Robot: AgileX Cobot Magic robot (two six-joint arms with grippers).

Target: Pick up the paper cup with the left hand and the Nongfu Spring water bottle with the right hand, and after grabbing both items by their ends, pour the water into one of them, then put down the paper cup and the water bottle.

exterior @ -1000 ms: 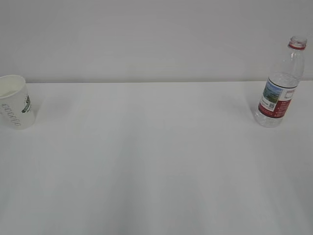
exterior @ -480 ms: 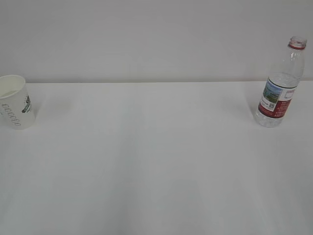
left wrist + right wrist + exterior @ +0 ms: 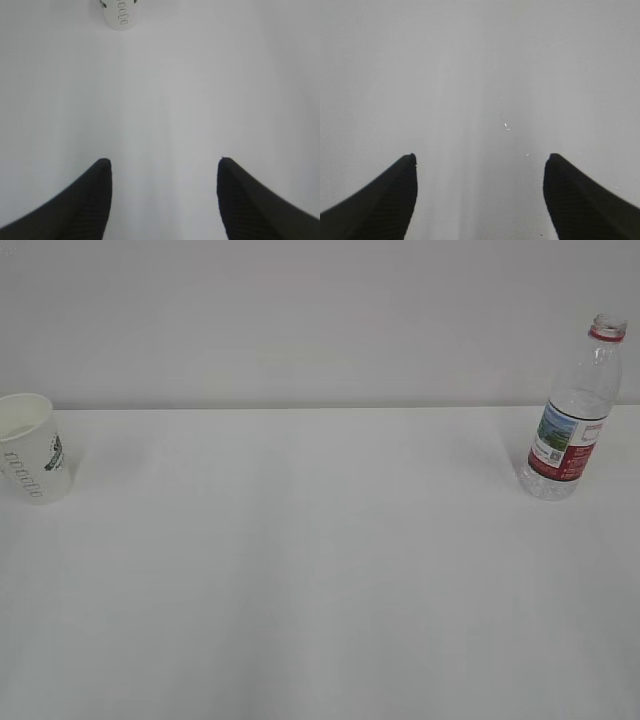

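The white paper cup (image 3: 30, 448) stands upright at the far left of the table, green print on its side. In the left wrist view only the bottom part of the cup (image 3: 118, 14) shows, at the top edge, far ahead of my left gripper (image 3: 163, 161), which is open with nothing between its black fingers. The Nongfu Spring water bottle (image 3: 572, 415) stands upright at the far right, uncapped, with a red neck ring and red-and-white label. My right gripper (image 3: 480, 156) is open over bare table; the bottle is out of its view. Neither arm shows in the exterior view.
The white table (image 3: 320, 570) runs from the front edge back to a plain pale wall (image 3: 300, 320). Nothing else stands on it between the cup and the bottle.
The cup and the bottle stand where they stood. No arm has come into the exterior view.
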